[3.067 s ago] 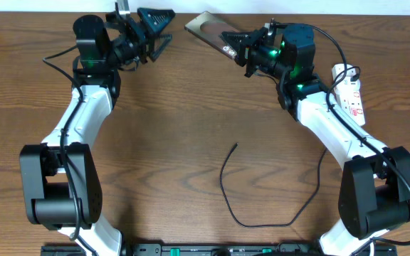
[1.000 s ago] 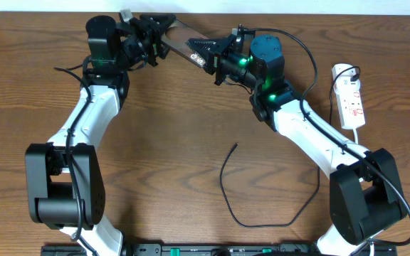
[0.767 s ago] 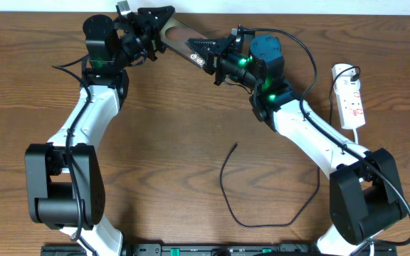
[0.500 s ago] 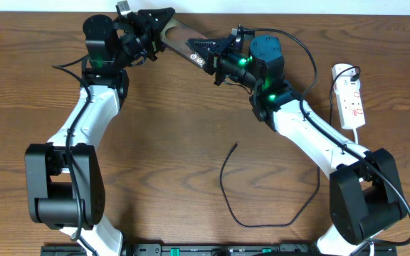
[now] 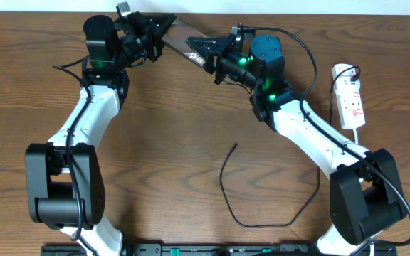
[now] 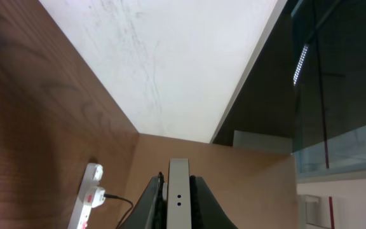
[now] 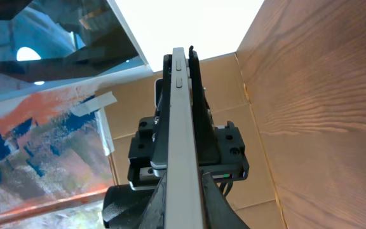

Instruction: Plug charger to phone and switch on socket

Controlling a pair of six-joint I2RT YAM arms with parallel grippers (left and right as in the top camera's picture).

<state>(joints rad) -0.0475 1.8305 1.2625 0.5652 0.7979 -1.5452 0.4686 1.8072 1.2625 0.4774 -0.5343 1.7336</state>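
The table is brown wood with dark lines in it. At its far edge there is a white wall. The left wrist view shows a plain brown board past the table and dark glass to one side. The right wrist view shows a picture in blue, orange and white on the left.

The phone is up in the air near the far edge of the table. It is held flat. The left gripper is clamped tight on one end of it. The right gripper is clamped tight on the other end. Each wrist view shows the thin pale edge of the phone squeezed between two fingers.

The charger lies flat on the table in a big loose curl between the two arms. Its small tip points toward the far side. It is well apart from the phone and from both grippers.

The socket lies near the right edge of the table, beside the right arm, well apart from the phone.
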